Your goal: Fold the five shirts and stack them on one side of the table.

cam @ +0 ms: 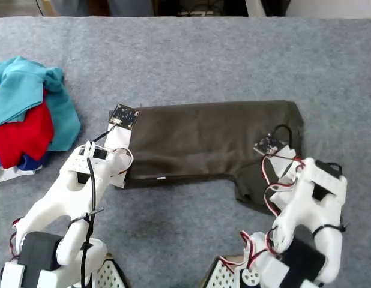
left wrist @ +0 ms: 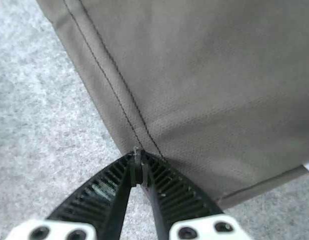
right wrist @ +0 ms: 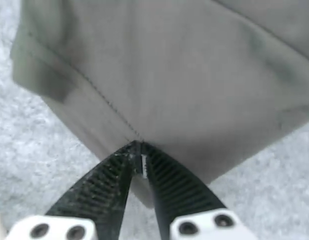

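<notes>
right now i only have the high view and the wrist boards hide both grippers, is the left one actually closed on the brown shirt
Observer: Yes. In the left wrist view the left gripper is shut, its tips pinching the brown shirt right at its double-stitched edge.
Operator: and the right one
Observer: The right gripper is shut on the shirt too. Its tips meet on a single stitched seam, and cloth reaches past them on both sides.
Operator: any cloth bunched up at the left pinch
Observer: No. The cloth there lies flat and smooth on the gray table cover.
</notes>
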Controlling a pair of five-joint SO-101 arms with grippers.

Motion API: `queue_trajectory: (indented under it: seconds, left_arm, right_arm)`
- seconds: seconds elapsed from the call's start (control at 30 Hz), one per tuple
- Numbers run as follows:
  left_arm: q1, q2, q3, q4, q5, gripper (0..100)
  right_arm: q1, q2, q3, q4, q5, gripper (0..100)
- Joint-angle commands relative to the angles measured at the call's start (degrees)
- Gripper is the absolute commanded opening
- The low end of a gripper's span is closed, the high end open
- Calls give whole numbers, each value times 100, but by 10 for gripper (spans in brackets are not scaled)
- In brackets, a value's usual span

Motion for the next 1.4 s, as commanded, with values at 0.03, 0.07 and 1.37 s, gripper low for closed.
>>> queue_trajectory:
  seconds: [0.03,0.07,1.37]
  left_arm:
    - [-66,-123,-57,-26,-9,29]
    - [-66,-123,-57,-26,-9,29]
    - [-66,-79,-48,-193,0,29]
  right_arm:
    - [88,-532,-22,492,237,14]
    - [88,-655,-31,571,246,15]
    - [-589,-171,787,-378,2919,212]
